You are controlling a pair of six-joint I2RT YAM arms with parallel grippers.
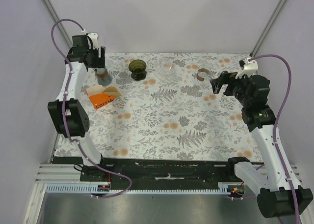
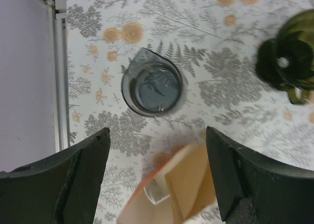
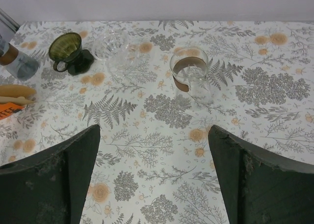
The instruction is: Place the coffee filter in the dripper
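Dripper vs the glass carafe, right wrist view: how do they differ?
The dripper is dark green with a loop handle; the carafe is clear with a brown band. The dripper flares wide at its rim; the carafe is squatter and rounder. The dripper stands left of the carafe. Both are upright and open-topped.

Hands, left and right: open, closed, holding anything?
Left hand: open, holding nothing.
Right hand: open, holding nothing.
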